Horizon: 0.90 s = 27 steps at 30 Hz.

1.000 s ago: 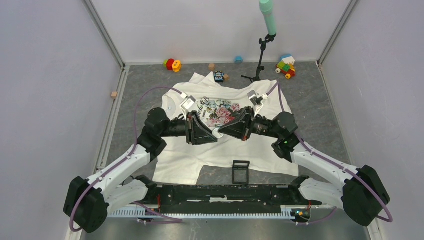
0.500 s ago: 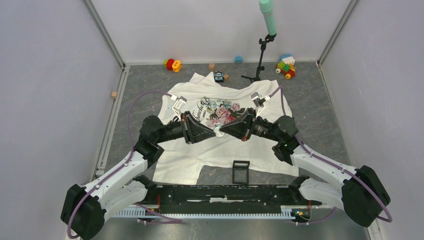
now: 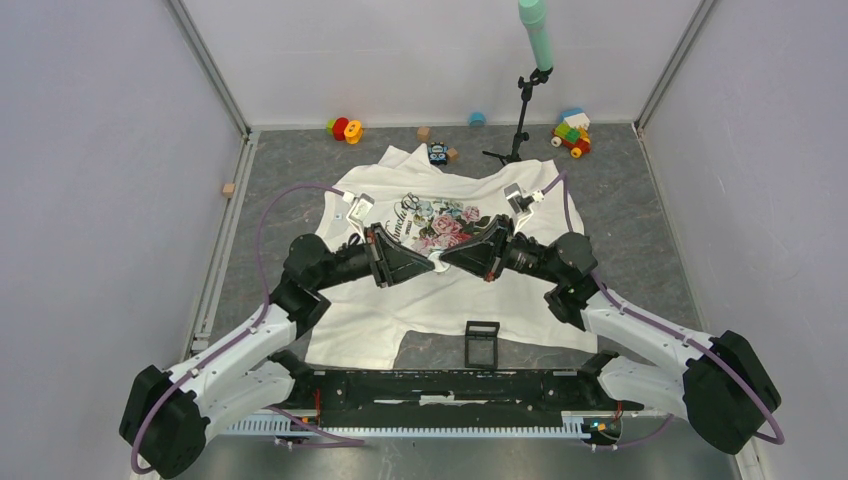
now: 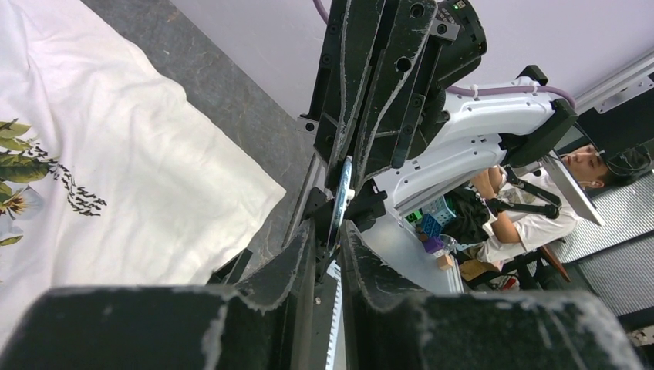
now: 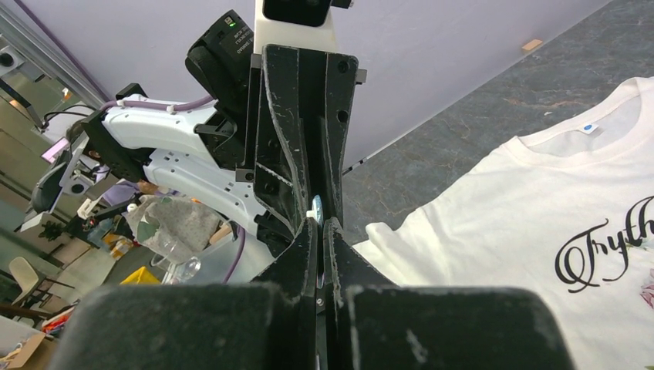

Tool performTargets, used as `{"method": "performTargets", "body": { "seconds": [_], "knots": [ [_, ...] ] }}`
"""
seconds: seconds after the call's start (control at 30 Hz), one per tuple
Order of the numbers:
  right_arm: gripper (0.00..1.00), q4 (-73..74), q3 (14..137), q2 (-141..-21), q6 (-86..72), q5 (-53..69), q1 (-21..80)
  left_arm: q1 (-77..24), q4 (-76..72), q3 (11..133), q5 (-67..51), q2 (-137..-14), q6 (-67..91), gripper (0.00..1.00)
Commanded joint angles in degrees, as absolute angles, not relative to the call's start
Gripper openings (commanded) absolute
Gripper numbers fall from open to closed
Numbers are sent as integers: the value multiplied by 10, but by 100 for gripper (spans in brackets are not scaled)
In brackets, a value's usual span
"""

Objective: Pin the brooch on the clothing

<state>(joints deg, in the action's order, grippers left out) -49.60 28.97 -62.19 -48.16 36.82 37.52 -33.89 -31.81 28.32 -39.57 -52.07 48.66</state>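
Note:
The white T-shirt (image 3: 440, 300) with the rose print lies flat mid-table; it also shows in the left wrist view (image 4: 116, 177) and the right wrist view (image 5: 501, 231). Both grippers meet tip to tip above its chest. My right gripper (image 3: 446, 260) (image 5: 318, 223) is shut on the brooch (image 3: 438, 263), a thin disc seen edge-on at its tips (image 5: 316, 206). My left gripper (image 3: 431, 263) (image 4: 328, 231) faces it, jaws a little apart, with the edge of the brooch (image 4: 340, 193) in the gap between them.
A black square frame holder (image 3: 482, 343) stands at the shirt's near edge. A small black-and-blue toy (image 3: 437, 153) lies by the shirt's back edge. A black stand (image 3: 520, 120) with a green top, coloured toys (image 3: 345, 129) (image 3: 571, 133) and small blocks (image 3: 229, 189) line the back and left.
The left wrist has turned and its elbow has shifted left since one second ago, with the fingertips staying at the brooch. The right arm has barely moved.

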Motion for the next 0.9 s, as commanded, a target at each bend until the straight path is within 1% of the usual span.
{"method": "performTargets", "body": {
  "seconds": [0.0, 0.07, 0.1, 0.13, 0.17, 0.23, 0.33, 0.4, 0.5, 0.7, 0.73, 0.8, 0.87],
  "knots": [
    [0, -528, 284, -619, -484, 360, 377, -347, -335, 286, -381, -527, 492, 22],
    [0, -528, 282, -616, -483, 358, 377, -350, -334, 286, -381, -528, 490, 19],
    [0, -527, 283, -616, -483, 358, 377, -351, -334, 286, -381, -529, 490, 13],
    [0, -528, 282, -617, -482, 358, 377, -353, -337, 286, -385, -529, 489, 5],
    [0, -528, 282, -617, -482, 360, 377, -355, -341, 285, -389, -529, 488, 2],
    [1, -526, 285, -620, -481, 368, 377, -356, -353, 280, -389, -526, 490, 2],
    [16, -526, 287, -623, -482, 378, 377, -356, -355, 277, -381, -523, 492, 2],
    [24, -527, 288, -623, -484, 383, 377, -356, -354, 276, -377, -524, 493, 2],
    [28, -527, 287, -619, -484, 387, 377, -356, -354, 276, -371, -525, 495, 2],
    [28, -521, 281, -621, -485, 393, 377, -356, -357, 275, -364, -521, 495, 2],
    [26, -521, 279, -621, -484, 394, 377, -356, -356, 275, -362, -520, 496, 2],
    [17, -521, 275, -621, -484, 394, 377, -356, -355, 274, -362, -519, 496, 2],
    [13, -520, 274, -622, -484, 394, 377, -356, -354, 273, -361, -518, 497, 2]
  ]
}}
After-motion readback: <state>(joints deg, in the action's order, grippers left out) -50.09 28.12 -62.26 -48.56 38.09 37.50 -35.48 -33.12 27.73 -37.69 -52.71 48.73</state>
